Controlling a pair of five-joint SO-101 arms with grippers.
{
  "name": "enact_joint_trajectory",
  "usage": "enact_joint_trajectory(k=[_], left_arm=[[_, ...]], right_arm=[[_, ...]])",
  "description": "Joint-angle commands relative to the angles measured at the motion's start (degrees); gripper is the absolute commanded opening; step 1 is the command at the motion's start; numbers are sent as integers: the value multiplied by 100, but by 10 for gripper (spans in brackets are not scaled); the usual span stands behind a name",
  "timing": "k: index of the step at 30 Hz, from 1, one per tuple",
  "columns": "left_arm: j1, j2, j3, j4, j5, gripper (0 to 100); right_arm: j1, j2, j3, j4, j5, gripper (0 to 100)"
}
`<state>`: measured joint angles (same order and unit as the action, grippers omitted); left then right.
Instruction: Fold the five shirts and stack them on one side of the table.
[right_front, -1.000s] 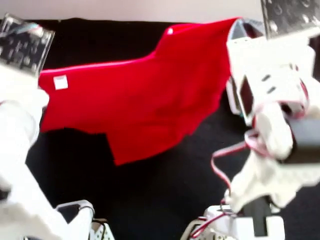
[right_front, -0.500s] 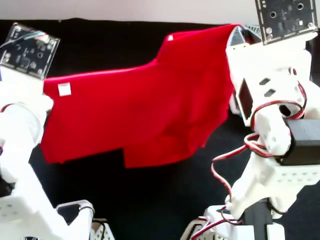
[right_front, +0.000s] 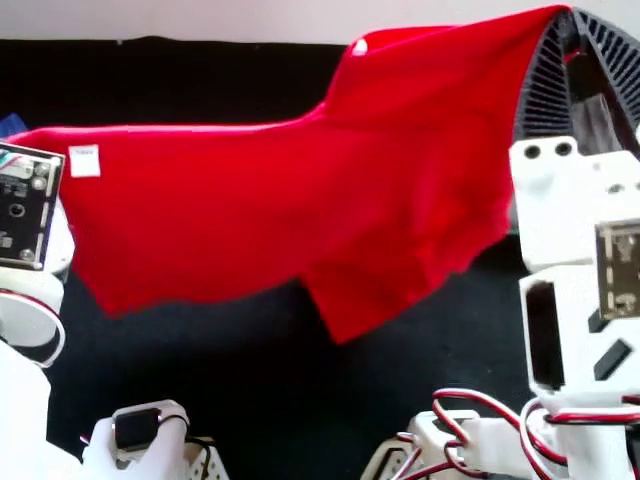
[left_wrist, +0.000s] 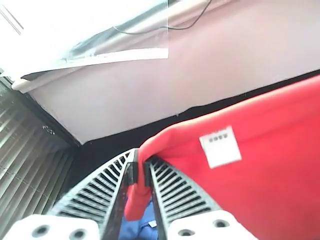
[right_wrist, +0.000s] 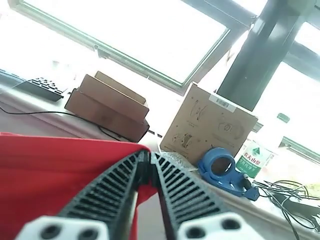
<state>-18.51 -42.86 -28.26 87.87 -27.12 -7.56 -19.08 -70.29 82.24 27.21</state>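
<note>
Left end effector (left_wrist: 143, 172) closed on red shirt (right_front: 300, 210) | right end effector (right_wrist: 148, 167) likewise

The shirt (right_front: 300, 200) hangs stretched between both jaws, a red curtain across the middle that screens the far part of the counter (right_front: 280, 400). Below its hem a strip of black counter shows, room enough to pass. The right arm (right_front: 580, 300) walls that strip on one side, the left arm (right_front: 25, 330) on the other.
</note>
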Motion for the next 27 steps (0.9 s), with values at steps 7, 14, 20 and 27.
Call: enact_joint_trajectory(k=[7,14,20,27], left_arm=[[40,-4,884,-185,53,9],[-215,-13,1587,-571,62,9],[-207,-22,971,-554,62,9],[-207,-13,1868,-308,35,9]], right_arm=[[92,-48,-163,-629,105,6],[92,-382,-110,-1314,105,6],[92,-400,-110,-901,97,6],[-101,-110,646,901,-1081,9]])
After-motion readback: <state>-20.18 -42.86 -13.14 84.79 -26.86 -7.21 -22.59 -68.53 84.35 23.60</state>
